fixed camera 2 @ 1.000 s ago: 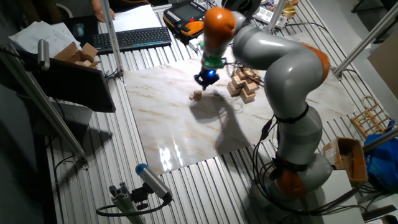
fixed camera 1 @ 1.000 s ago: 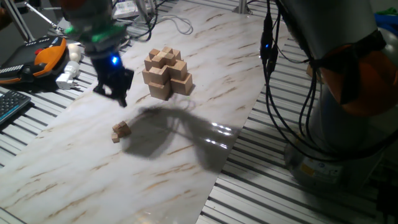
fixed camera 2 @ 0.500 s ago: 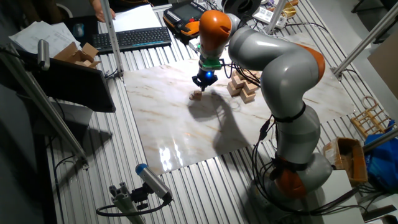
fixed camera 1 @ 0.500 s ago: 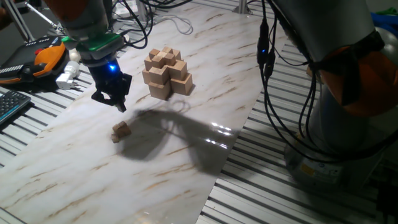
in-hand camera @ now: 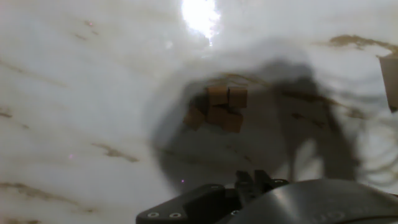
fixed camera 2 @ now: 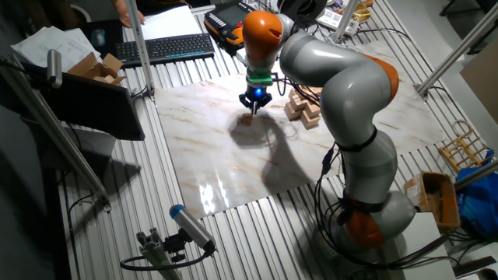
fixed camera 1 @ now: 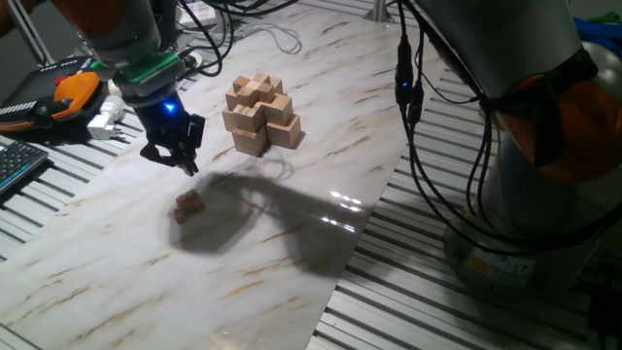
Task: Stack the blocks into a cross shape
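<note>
pincer [fixed camera 1: 175,156]: empty, jaw gap unreadable | tiny blocks [in-hand camera: 217,108]: clustered on table [fixed camera 1: 292,224], below | advice: centre over one cube, descend straight, avoid neighbours | cross shape [fixed camera 1: 260,115]: well apart

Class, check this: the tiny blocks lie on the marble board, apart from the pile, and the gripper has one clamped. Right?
Not quite. The gripper holds nothing: one fixed view shows it above the tiny blocks, which lie on the board, apart from the pile.
</note>
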You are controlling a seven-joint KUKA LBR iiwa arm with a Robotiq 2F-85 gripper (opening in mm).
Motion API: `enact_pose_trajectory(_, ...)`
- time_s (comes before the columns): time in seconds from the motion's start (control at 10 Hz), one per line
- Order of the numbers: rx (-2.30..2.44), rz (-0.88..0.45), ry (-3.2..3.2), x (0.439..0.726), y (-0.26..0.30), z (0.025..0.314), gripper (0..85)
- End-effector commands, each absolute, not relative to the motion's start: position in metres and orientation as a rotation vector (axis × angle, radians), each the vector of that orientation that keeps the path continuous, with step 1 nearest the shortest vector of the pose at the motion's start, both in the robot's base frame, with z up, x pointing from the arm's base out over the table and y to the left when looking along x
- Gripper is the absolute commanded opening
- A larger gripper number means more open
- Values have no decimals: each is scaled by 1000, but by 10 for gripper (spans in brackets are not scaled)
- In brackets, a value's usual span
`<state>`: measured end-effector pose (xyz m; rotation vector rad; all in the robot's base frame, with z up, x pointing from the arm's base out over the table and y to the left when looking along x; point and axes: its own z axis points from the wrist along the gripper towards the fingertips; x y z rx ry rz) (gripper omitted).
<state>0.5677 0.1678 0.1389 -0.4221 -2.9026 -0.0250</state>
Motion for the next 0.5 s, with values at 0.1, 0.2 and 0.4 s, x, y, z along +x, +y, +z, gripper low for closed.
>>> enact_pose_trajectory(0.1,-680,-37,-2849,568,168,139,340)
enact_pose_trajectory(0.2,-743,-26,-2850,569,170,136,510)
enact_pose_trajectory(0.4,-870,-38,-2826,574,184,123,510)
